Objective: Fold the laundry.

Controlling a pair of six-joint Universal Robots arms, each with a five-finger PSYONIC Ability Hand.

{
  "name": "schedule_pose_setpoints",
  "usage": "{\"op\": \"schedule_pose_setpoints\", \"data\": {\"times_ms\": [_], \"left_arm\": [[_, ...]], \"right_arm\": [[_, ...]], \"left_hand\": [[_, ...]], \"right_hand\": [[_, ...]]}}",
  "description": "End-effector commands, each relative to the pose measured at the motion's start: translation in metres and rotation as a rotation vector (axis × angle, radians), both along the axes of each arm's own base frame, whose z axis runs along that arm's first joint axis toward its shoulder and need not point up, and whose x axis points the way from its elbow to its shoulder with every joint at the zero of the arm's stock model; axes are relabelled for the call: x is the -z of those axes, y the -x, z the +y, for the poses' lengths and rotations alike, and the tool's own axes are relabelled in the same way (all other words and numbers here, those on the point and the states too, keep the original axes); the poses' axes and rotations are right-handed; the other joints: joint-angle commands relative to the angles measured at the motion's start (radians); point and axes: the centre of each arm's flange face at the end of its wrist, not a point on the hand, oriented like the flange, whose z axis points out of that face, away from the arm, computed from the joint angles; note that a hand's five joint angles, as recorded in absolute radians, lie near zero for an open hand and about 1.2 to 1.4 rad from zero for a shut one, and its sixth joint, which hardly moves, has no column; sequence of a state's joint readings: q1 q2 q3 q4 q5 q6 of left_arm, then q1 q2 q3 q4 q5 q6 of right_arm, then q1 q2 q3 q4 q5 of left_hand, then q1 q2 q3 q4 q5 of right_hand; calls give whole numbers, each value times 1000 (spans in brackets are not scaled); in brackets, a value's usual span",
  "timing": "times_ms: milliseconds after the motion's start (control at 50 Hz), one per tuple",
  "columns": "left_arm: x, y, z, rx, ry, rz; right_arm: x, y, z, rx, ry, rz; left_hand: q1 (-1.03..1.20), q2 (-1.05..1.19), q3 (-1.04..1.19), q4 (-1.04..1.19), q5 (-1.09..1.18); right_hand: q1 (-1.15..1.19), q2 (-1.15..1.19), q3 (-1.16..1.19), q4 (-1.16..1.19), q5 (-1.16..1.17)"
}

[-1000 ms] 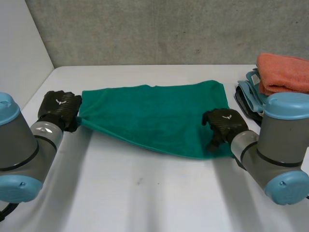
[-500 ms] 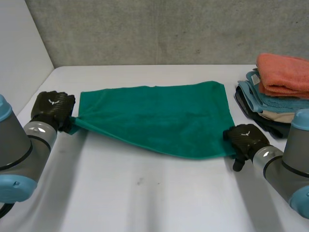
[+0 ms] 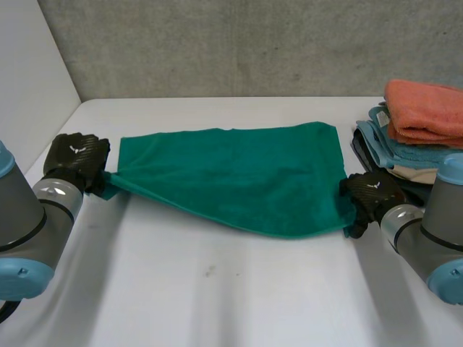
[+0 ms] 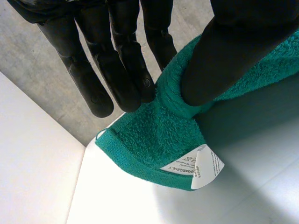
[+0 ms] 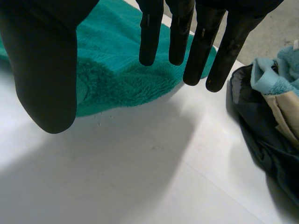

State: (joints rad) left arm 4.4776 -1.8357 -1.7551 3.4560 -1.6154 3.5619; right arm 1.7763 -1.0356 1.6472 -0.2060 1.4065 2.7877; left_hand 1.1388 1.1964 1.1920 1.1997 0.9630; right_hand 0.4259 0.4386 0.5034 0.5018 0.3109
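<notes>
A green towel (image 3: 239,173) lies spread across the white table (image 3: 217,289). My left hand (image 3: 72,160) is at its near left corner. In the left wrist view the thumb and fingers (image 4: 121,60) pinch that corner of the green towel (image 4: 159,135), lifting it slightly, and a white label (image 4: 198,169) hangs below it. My right hand (image 3: 369,195) rests beside the towel's near right corner. In the right wrist view the right hand (image 5: 196,42) has straight fingers and a spread thumb hovering over the edge of the green towel (image 5: 117,70), holding nothing.
A stack of folded laundry stands at the table's right edge, topped by an orange towel (image 3: 423,108) over light-blue cloth (image 3: 394,144). Its dark bottom item (image 5: 261,140) lies close to my right hand. A white wall (image 3: 36,87) borders the table's left side.
My right hand slid off the towel to the right and now sits at its near right corner. The left hand drew the near left corner slightly further left.
</notes>
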Motion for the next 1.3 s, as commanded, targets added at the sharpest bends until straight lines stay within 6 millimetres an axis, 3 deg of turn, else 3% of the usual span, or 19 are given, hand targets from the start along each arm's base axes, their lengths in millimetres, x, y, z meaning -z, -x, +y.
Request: {"op": "schedule_pose_setpoints", "data": {"times_ms": [20, 400, 600, 660, 680, 700, 720, 820, 860, 920, 1000, 1100, 1160, 1220, 1300], "left_arm": [[-1, 0, 0, -2, 3, 0], [-1, 0, -1, -1, 4, -1], [0, -1, -1, -3, 0, -2], [0, -1, -1, -3, 0, 0], [0, -1, -1, -3, -2, -1], [0, -1, -1, -4, -1, -2], [0, -1, 0, -4, -3, -3], [1, -2, 3, -5, -22, -11], [0, -3, 8, -5, -51, -18], [-2, -7, 16, -12, -94, -32], [-2, -14, 31, -20, -208, -65], [4, -23, 63, -11, -400, -140], [6, -25, 72, 9, -421, -197], [17, -27, 81, 41, -443, -291], [31, -29, 78, 56, -437, -343]], "right_arm": [[3, -2, -5, 19, -21, -41], [0, -6, 4, 36, -131, -83], [6, -13, -3, 43, -140, -115], [8, -18, -5, 37, -143, -126], [9, -18, -5, 35, -142, -125], [9, -19, -9, 39, -133, -121], [8, -19, -10, 42, -125, -120], [-9, -17, -18, 62, -46, -71], [-33, -16, -16, 35, 26, -16], [-66, -11, -3, -19, 112, 116], [-84, -4, 21, -111, 131, 343], [-85, 5, 59, -242, 11, 560], [-83, 13, 81, -306, -103, 629], [-80, 15, 87, -329, -151, 638], [-78, 11, 81, -320, -108, 630]], "left_hand": [[257, 200, 204, 197, 259], [257, 200, 204, 197, 259], [257, 200, 204, 197, 259], [257, 200, 204, 197, 259], [257, 200, 204, 197, 259], [257, 200, 204, 197, 259], [257, 200, 204, 197, 259], [257, 200, 204, 197, 259], [257, 200, 204, 197, 259], [257, 200, 204, 197, 259], [257, 200, 204, 197, 259], [257, 200, 204, 197, 259], [257, 200, 204, 197, 259], [257, 200, 204, 197, 259], [257, 200, 204, 197, 259]], "right_hand": [[146, 134, 69, 71, 87], [88, 75, 10, 12, 28], [117, 104, 39, 41, 57], [237, 224, 159, 161, 177], [397, 385, 320, 321, 338], [847, 834, 769, 771, 787], [969, 956, 892, 893, 910], [970, 958, 893, 895, 911], [970, 958, 893, 895, 911], [970, 958, 893, 895, 911], [970, 958, 893, 895, 911], [970, 958, 893, 895, 911], [970, 958, 893, 895, 911], [970, 958, 893, 895, 911], [970, 958, 893, 895, 911]]}}
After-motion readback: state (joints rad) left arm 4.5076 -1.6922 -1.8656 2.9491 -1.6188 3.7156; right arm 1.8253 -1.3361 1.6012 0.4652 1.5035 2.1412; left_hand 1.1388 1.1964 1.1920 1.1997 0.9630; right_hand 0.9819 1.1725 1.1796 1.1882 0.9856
